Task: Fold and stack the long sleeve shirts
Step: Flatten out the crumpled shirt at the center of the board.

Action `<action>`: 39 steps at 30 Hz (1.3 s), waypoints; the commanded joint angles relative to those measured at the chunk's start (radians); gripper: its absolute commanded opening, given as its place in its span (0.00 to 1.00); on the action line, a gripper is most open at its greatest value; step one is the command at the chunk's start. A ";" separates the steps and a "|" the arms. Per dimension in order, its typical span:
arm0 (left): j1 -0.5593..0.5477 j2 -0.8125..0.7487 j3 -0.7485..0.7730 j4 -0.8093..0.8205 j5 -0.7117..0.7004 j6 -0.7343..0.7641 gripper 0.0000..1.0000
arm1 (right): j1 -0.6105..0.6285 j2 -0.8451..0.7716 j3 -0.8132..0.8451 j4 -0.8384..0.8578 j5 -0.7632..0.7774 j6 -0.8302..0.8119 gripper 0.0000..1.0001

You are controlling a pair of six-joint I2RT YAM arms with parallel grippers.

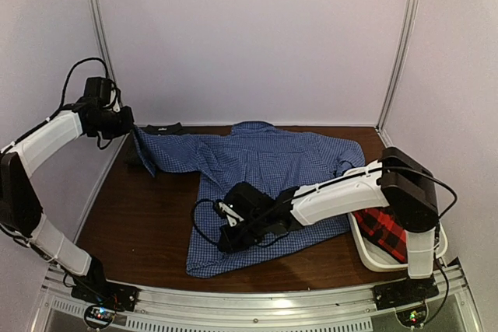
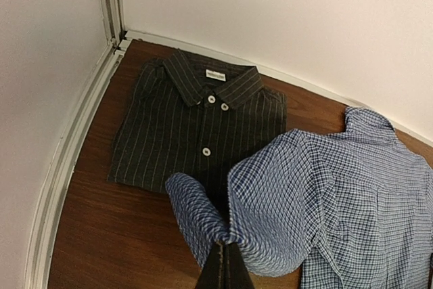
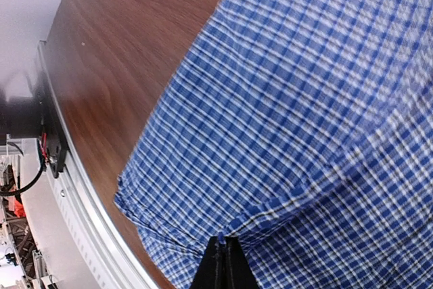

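The blue gingham shirt (image 1: 264, 165) lies spread over the middle of the table. My left gripper (image 1: 127, 122) holds its sleeve raised at the far left; in the left wrist view the gripper (image 2: 225, 252) is shut on bunched sleeve cloth (image 2: 203, 218). My right gripper (image 1: 230, 235) is low on the shirt's near hem; in the right wrist view it (image 3: 224, 241) is shut on a folded edge of the blue shirt (image 3: 304, 99). A dark striped shirt (image 2: 189, 126) lies folded in the back left corner. The red-and-black plaid shirt (image 1: 383, 229) sits in the tub.
A white plastic tub (image 1: 366, 258) stands at the right near corner under the right arm. Walls close in the table on the left, back and right. The metal rail (image 3: 74, 194) of the table's near edge runs just beside the shirt's hem.
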 commanded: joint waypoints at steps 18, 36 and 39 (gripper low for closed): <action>0.148 0.152 0.188 -0.025 -0.029 0.031 0.00 | 0.068 0.377 0.781 -0.142 -0.169 -0.209 0.16; 0.191 0.242 0.274 -0.042 -0.055 0.031 0.00 | -0.109 -0.243 0.063 -0.156 0.251 -0.210 0.70; 0.191 0.255 0.302 -0.041 -0.033 0.025 0.00 | -0.139 -0.344 -0.060 -0.170 0.330 -0.192 0.74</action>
